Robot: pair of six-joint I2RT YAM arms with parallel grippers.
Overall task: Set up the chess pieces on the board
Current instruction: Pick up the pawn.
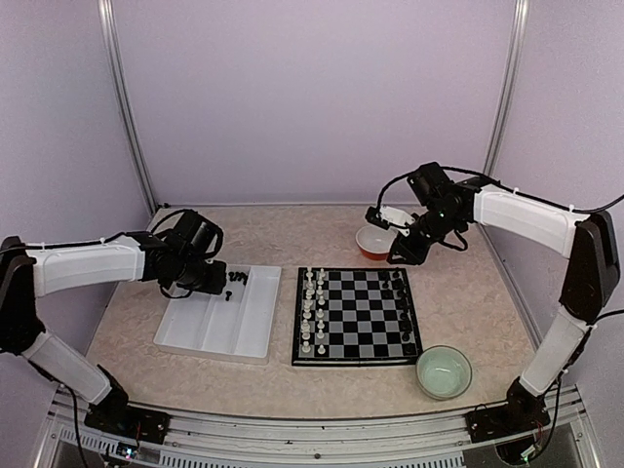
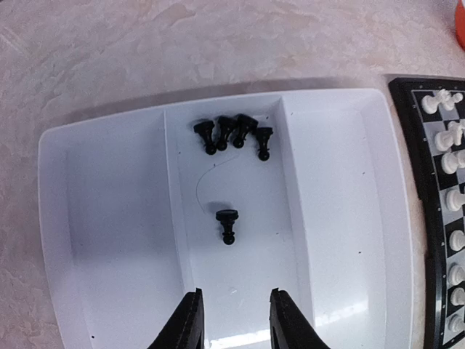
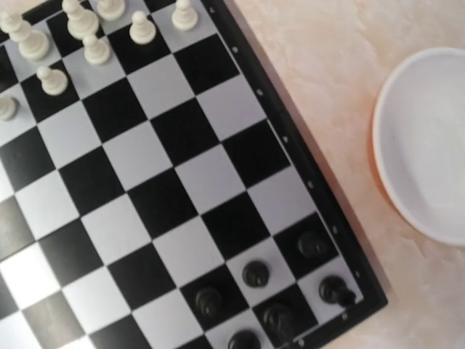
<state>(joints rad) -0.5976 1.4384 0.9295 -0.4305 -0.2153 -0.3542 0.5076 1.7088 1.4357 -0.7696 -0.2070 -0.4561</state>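
Spread and empty, the left gripper hovers at ten o'clock of a black piece in the tray, seemingly to pick it, while the right gripper, opening unclear, hangs over one o'clock of the board.

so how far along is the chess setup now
The white pieces look lined up along one edge of the chessboard; several black pieces stand at the opposite edge. The left end effector hangs open and empty over the tray. Five loose black pieces sit there, not yet placed.
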